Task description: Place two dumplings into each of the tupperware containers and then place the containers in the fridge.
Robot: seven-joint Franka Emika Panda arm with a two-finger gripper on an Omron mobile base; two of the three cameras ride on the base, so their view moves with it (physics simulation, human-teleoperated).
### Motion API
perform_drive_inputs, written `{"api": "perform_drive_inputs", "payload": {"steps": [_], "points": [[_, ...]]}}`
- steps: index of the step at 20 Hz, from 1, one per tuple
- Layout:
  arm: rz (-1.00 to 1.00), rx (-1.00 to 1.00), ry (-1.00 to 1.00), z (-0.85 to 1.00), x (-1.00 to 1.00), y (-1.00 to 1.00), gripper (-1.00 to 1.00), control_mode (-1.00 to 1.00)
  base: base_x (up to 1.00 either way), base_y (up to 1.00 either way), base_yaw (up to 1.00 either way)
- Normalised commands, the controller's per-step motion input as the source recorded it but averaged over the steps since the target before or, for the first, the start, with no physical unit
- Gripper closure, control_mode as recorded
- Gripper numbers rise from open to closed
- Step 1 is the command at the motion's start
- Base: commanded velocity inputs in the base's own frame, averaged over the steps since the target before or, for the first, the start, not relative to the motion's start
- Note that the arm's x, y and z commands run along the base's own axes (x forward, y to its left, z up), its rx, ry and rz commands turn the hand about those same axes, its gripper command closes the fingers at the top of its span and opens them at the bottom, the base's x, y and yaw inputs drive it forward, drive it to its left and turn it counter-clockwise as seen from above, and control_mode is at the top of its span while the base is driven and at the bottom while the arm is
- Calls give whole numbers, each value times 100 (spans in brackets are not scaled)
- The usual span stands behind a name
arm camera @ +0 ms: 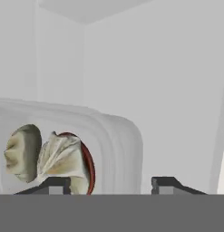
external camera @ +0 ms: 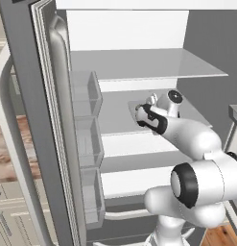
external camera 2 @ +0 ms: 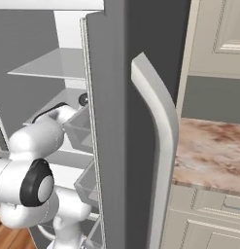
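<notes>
Reaching into the open fridge (external camera: pixel 139 67), arm at the middle shelf, container stage of the task.

Hand view, left to right: two dumplings (arm camera: pixel 45 156) sit side by side at lower left inside a pale tupperware container (arm camera: pixel 115 136), its rounded rim running to mid-frame; the gripper (arm camera: pixel 111 185) finger tips stand well apart at the bottom, one under the dumplings, one out to the right past the rim, the container's rim and side between them. Right half is bare white fridge wall. Left base view: door bins (external camera: pixel 86 93) at left, container corner mid-frame just ahead of the wrist. Judged: container set down or about to be; next, back out level, clearing the rim.
</notes>
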Motion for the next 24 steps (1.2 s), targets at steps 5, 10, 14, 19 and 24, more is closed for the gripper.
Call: {"api": "perform_drive_inputs", "payload": {"steps": [5, 10, 14, 19, 24], "points": [[2, 0, -13, 86, -22, 0, -100, -100, 0, 0, 0], [7, 0, 1, 79, -94, 2, -100, -100, 0, 0, 0], [22, -15, 20, 67, -100, 16, -100, -100, 0, 0, 0], [41, -34, 21, 25, -100, 40, -100, -100, 0, 0, 0], [57, -25, -3, 6, -82, 6, -100, -100, 0, 0, 0]]}}
